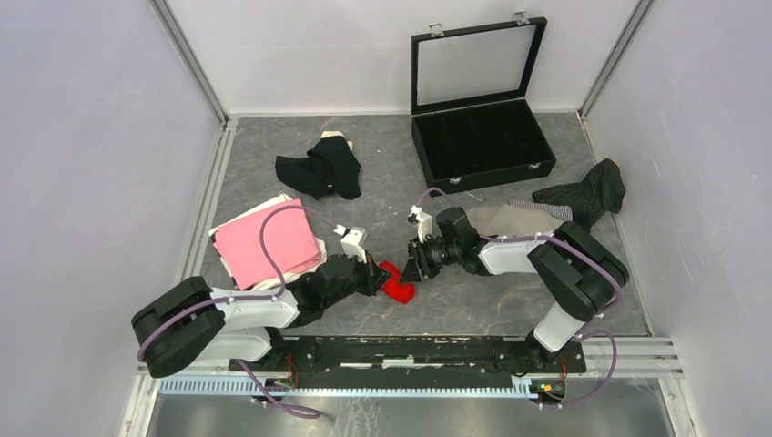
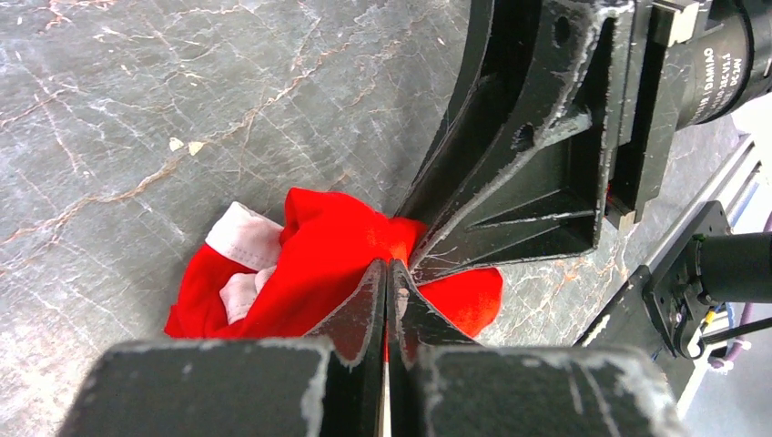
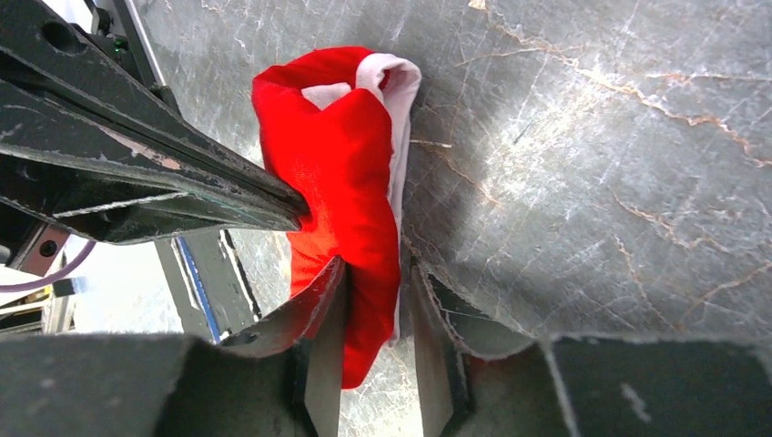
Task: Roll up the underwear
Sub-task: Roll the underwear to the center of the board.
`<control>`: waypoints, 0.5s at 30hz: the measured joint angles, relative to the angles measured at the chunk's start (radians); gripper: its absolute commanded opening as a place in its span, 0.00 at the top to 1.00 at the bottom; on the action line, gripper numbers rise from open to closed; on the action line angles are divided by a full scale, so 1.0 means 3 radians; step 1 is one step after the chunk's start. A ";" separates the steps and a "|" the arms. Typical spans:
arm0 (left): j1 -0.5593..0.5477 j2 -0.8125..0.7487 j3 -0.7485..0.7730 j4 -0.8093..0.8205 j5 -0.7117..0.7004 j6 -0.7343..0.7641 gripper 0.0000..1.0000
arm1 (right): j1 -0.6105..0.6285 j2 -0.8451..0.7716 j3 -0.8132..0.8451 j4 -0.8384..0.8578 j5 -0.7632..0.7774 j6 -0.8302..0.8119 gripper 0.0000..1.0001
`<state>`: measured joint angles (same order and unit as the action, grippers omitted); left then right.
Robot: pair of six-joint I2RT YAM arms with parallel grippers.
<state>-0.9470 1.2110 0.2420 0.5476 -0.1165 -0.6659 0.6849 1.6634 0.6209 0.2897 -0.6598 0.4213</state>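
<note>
Red underwear [image 3: 346, 173], left fingers [image 2: 360, 314] pinching, right fingers [image 3: 319, 319] astride

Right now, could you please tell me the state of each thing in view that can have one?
Red underwear, bunched into a loose roll.
Left gripper, jaws shut on a fold of it.
Right gripper, jaws open astride it.
Black case, lid open, upright.
Black underwear, crumpled, unrolled.
Pink underwear, lying flat.
Beige underwear, flat, unrolled.
Pinstriped underwear, spread, unrolled.
</note>
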 measured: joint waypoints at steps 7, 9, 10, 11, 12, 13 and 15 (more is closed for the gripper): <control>-0.0010 -0.0011 -0.0136 0.0069 -0.0116 -0.0139 0.98 | 0.0000 -0.0065 0.0023 -0.0131 0.0083 -0.0098 0.38; -0.0008 0.0004 -0.0197 0.0076 -0.0153 -0.0156 0.98 | 0.0001 -0.0094 0.0038 -0.0179 0.0083 -0.0126 0.33; -0.0006 0.0019 -0.0231 0.0108 -0.0168 -0.0177 0.98 | 0.0001 -0.0108 0.0045 -0.0205 0.0081 -0.0145 0.29; -0.0005 0.0027 -0.0251 0.0148 -0.0182 -0.0197 0.98 | 0.0001 -0.0121 0.0051 -0.0233 0.0081 -0.0155 0.25; -0.0005 0.0029 -0.0263 0.0179 -0.0188 -0.0209 0.98 | 0.0001 -0.0134 0.0057 -0.0257 0.0083 -0.0170 0.24; -0.0005 0.0036 -0.0276 0.0206 -0.0191 -0.0221 0.98 | 0.0001 -0.0155 0.0067 -0.0286 0.0083 -0.0189 0.23; -0.0005 0.0041 -0.0305 0.0268 -0.0196 -0.0237 0.98 | 0.0001 -0.0200 0.0097 -0.0383 0.0127 -0.0251 0.21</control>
<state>-0.9485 1.2232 0.1505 0.6281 -0.1753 -0.7368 0.6853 1.6035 0.6498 0.1749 -0.6216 0.3462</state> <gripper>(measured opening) 0.027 0.764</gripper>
